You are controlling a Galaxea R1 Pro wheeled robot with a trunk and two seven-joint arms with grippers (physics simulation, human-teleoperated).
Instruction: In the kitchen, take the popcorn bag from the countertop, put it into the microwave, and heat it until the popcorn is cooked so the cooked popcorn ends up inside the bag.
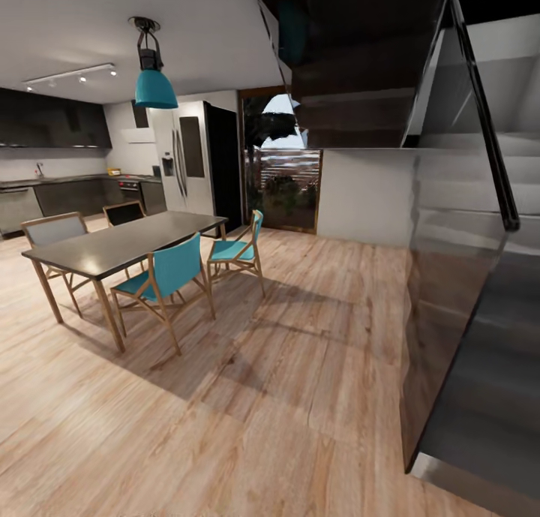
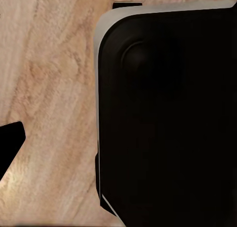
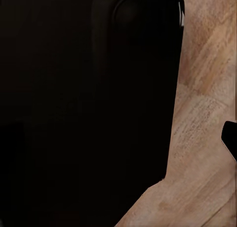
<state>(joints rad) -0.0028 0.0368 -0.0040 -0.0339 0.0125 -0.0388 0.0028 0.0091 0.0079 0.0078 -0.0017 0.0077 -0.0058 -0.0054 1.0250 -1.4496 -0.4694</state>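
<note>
The countertop (image 1: 52,179) lies far off beyond the dining table (image 1: 127,243); gripper states unclear.

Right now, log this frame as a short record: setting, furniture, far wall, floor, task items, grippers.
setting: open dining area beside a dark staircase
furniture: dark dining table, teal chairs, teal pendant lamp
far wall: steel fridge, kitchen countertop
floor: light wood planks
task items: too far to identify
grippers: state cannot be told
</note>
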